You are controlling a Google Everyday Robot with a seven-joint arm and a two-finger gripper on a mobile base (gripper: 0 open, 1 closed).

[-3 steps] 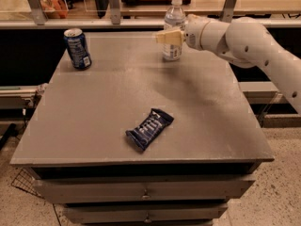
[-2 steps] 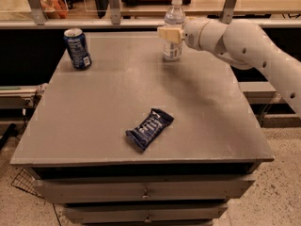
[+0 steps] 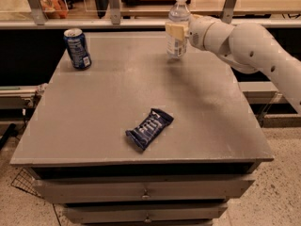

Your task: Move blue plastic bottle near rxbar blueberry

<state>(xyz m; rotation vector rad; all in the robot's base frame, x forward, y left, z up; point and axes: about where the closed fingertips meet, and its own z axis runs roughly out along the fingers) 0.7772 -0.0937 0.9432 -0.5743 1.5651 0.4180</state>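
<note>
Though hardly begun, counts as past the approach at least. Nearest, close to the front edge of the desk (image 3: 94, 126) and a little left of its middle: rxbar blueberry (image 3: 149, 128), lying flat and slantwise, alone on that side. Farther back, at the far left corner: dark blue soda can (image 3: 77, 48), upright, no part of the job. Farthest, by the far edge and right of centre: blue plastic bottle (image 3: 177, 48), standing upright on its base with the cap on, well apart from the bar, so not yet carried over. Right at the bottle, at label height, on the end of the white arm (image 3: 249, 46) that enters from the right: claw (image 3: 175, 31), overlapping the bottle's upper body. Pinching it. Done, by the look of things: the reach and the grasp. Left to do: lift, bring the bottle nearer and leftward across the desk, set it upright just beside the bar without knocking it, then let go.
</note>
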